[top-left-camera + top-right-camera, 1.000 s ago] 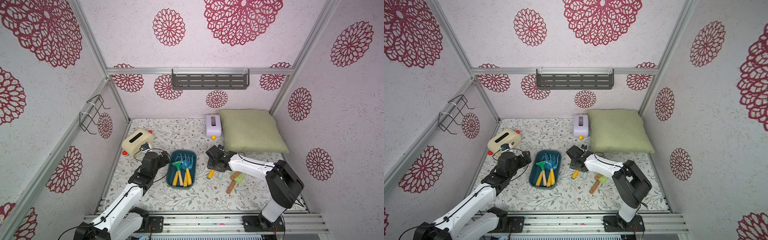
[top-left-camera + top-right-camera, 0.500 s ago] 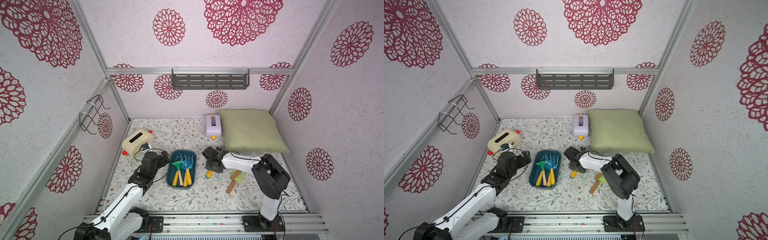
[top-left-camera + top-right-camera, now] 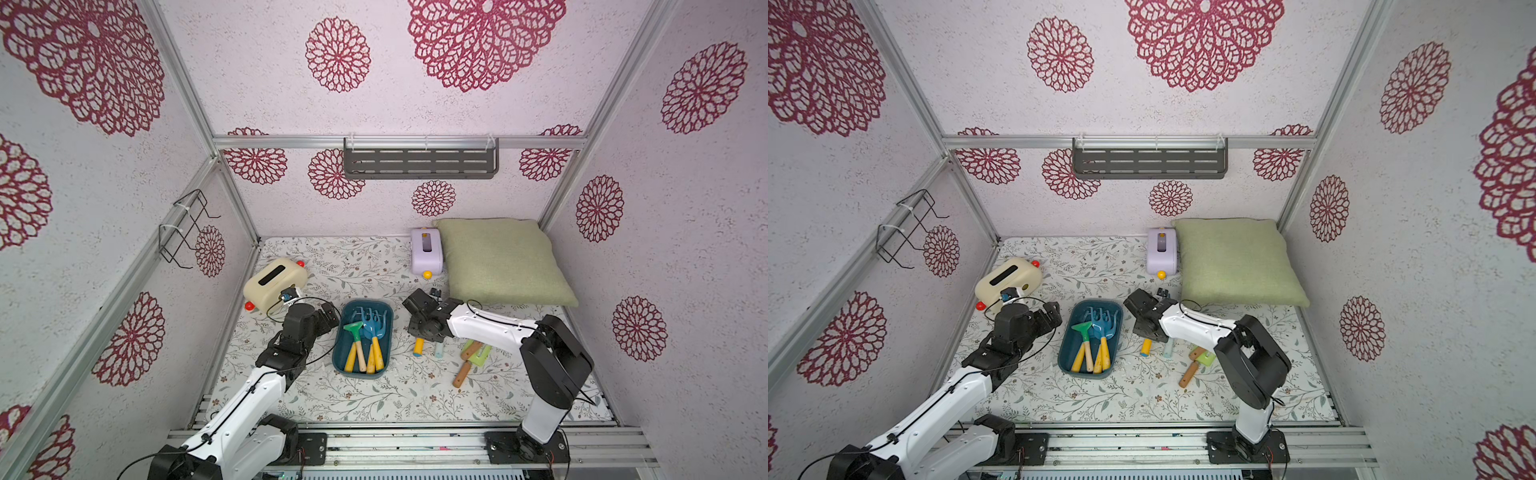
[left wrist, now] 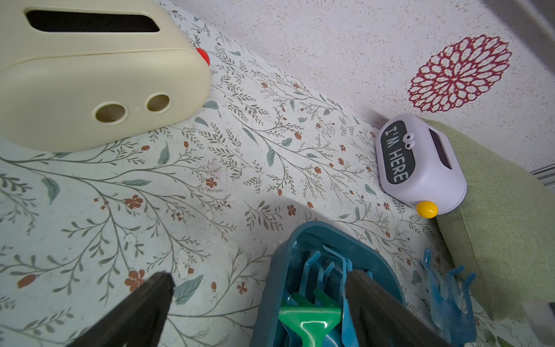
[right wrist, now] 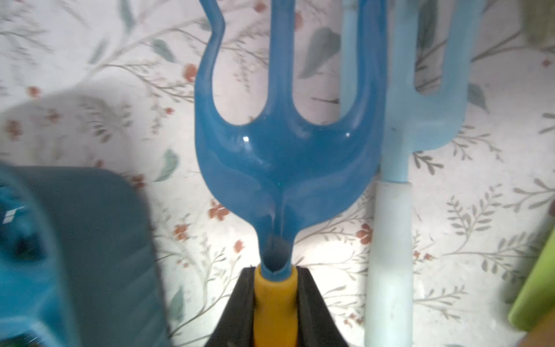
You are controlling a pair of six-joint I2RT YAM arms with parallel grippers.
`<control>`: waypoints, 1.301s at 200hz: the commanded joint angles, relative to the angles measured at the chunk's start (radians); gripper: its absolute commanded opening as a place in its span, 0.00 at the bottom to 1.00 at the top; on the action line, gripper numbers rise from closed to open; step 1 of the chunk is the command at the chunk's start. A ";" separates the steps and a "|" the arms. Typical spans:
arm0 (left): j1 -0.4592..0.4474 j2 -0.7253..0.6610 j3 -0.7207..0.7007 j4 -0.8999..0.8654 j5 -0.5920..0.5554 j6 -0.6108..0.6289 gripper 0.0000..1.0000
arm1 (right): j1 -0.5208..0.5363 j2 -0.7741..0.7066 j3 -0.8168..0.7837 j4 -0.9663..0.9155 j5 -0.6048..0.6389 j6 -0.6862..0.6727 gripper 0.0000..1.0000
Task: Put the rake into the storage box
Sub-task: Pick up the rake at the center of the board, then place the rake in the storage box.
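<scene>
The rake (image 5: 282,156) has a blue three-pronged head and a yellow handle, and lies on the floral mat just right of the storage box. My right gripper (image 5: 274,272) is shut on the handle right behind the head. In both top views only the handle's end (image 3: 419,346) (image 3: 1146,347) shows from under the right wrist. The storage box (image 3: 338,361) (image 3: 1064,357) is a dark teal tray holding several yellow-handled toy tools. My left gripper (image 4: 259,278) hovers open over the tray's left rim (image 4: 279,270), holding nothing.
A pale blue fork with a white handle (image 5: 390,240) lies beside the rake. Wooden-handled green tools (image 3: 471,357) lie further right. A cream box (image 3: 274,282), a lilac box (image 3: 426,251) and a green pillow (image 3: 498,262) stand at the back.
My right gripper's jaws have closed on the rake's handle, and the right arm's elbow has shifted a little. The left arm has not moved.
</scene>
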State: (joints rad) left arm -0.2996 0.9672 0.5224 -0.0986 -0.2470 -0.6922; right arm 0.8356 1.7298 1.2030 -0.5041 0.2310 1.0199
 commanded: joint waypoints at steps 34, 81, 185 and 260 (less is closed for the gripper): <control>0.023 -0.056 -0.027 -0.001 -0.037 -0.007 0.97 | 0.107 -0.097 0.091 0.092 -0.101 -0.014 0.00; 0.030 -0.073 -0.033 -0.003 -0.035 -0.007 0.97 | 0.177 -0.021 0.096 0.209 -0.241 0.029 0.00; 0.033 -0.079 -0.033 -0.003 -0.017 -0.009 0.97 | 0.195 0.095 0.064 0.298 -0.303 0.102 0.01; 0.034 -0.081 -0.035 0.000 -0.008 -0.009 0.97 | 0.188 0.077 0.052 0.225 -0.197 0.107 0.43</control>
State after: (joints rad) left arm -0.2745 0.8959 0.5018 -0.1020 -0.2668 -0.7010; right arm 1.0302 1.8286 1.2491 -0.2443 -0.0158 1.1244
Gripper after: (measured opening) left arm 0.975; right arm 0.392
